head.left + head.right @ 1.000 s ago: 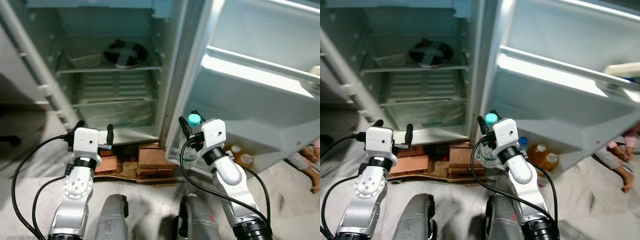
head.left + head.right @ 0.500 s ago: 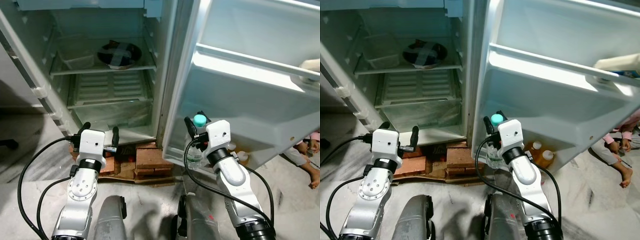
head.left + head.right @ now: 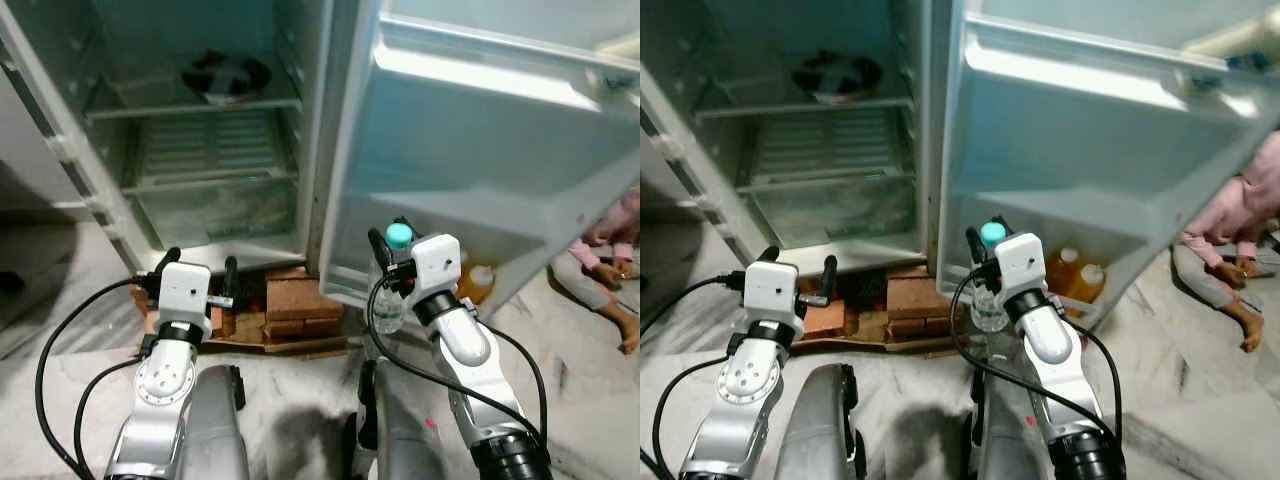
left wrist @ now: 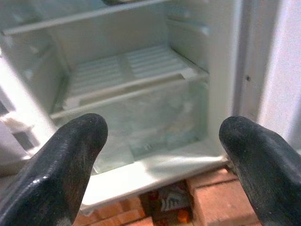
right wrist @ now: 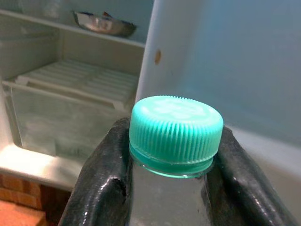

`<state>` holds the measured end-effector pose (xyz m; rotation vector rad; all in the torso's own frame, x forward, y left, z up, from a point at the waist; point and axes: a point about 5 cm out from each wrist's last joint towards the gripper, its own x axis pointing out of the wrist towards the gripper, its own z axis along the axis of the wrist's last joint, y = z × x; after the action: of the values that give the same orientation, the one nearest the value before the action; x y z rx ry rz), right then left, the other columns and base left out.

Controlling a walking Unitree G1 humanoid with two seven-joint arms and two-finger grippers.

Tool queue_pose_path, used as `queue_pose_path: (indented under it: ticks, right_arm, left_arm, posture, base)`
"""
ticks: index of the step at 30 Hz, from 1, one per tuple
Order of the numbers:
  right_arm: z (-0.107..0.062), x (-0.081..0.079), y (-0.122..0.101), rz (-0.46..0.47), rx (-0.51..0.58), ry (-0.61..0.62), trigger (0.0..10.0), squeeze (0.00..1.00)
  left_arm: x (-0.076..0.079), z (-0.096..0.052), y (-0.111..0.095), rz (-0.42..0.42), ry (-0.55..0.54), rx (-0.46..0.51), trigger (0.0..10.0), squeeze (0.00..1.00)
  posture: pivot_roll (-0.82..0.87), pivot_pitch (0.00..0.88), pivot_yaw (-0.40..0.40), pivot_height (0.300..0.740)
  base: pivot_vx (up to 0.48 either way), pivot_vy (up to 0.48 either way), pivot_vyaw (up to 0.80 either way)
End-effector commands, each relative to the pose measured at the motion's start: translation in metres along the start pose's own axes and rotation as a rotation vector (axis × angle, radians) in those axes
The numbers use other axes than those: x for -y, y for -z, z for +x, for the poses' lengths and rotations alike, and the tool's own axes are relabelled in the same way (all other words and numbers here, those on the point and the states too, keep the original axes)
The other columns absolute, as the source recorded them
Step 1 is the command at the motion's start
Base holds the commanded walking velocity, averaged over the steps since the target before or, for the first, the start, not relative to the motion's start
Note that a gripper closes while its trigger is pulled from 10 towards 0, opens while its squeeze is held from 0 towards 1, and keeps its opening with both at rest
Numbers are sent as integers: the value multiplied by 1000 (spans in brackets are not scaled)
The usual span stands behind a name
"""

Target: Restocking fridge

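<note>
Your left gripper (image 3: 196, 273), jaws spread and empty, faces the open fridge (image 3: 200, 150) at 11 o'clock. Your right gripper (image 3: 385, 262), at 1 o'clock below the door (image 3: 480, 140), has its jaws pinching the teal-capped bottle (image 3: 392, 290) upright by its neck.

A lived-in home is showing here: ahead of the grippers an old fridge (image 3: 200, 150) is standing open on bricks (image 3: 300, 305) over veined marble-like floor (image 3: 590, 400), and a person (image 3: 605, 270) is sitting on the floor.
</note>
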<state>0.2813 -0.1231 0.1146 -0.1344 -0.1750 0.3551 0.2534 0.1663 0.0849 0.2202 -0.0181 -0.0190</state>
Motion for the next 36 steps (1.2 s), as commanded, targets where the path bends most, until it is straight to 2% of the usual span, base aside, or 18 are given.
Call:
queue_pose_path:
  ticks: [1,7,11,18,28,36]
  right_arm:
    - [1,3,-2,-5,17,2,10000,0]
    - [11,-6,-6,-21,42,-56,10000,0]
    - [19,-4,-11,-29,60,-53,10000,0]
    - [17,-2,-11,-45,66,-47,10000,0]
    - [17,-2,-13,-61,89,-46,10000,0]
    - [20,-1,-16,-56,99,-59,10000,0]
  left_arm:
    - [1,-1,-2,-4,-7,9,10000,0]
    - [-1,-5,-3,-2,0,12,10000,0]
    - [-3,-8,-2,1,-3,12,10000,0]
    - [-1,-7,-4,-7,-4,19,10000,0]
    - [1,-7,-5,-17,10,15,10000,0]
    - [1,-8,-5,-19,9,12,10000,0]
  posture:
    - [102,140,-59,552]
    - [114,174,-62,552]
    - [119,169,-67,552]
    - [116,168,-68,552]
    - [104,172,-67,552]
    - [106,173,-66,552]
  base:
    - [0,0,0]
    - [0,0,0]
    - [0,0,0]
    - [0,0,0]
    - [259,0,0]
    - [42,0,0]
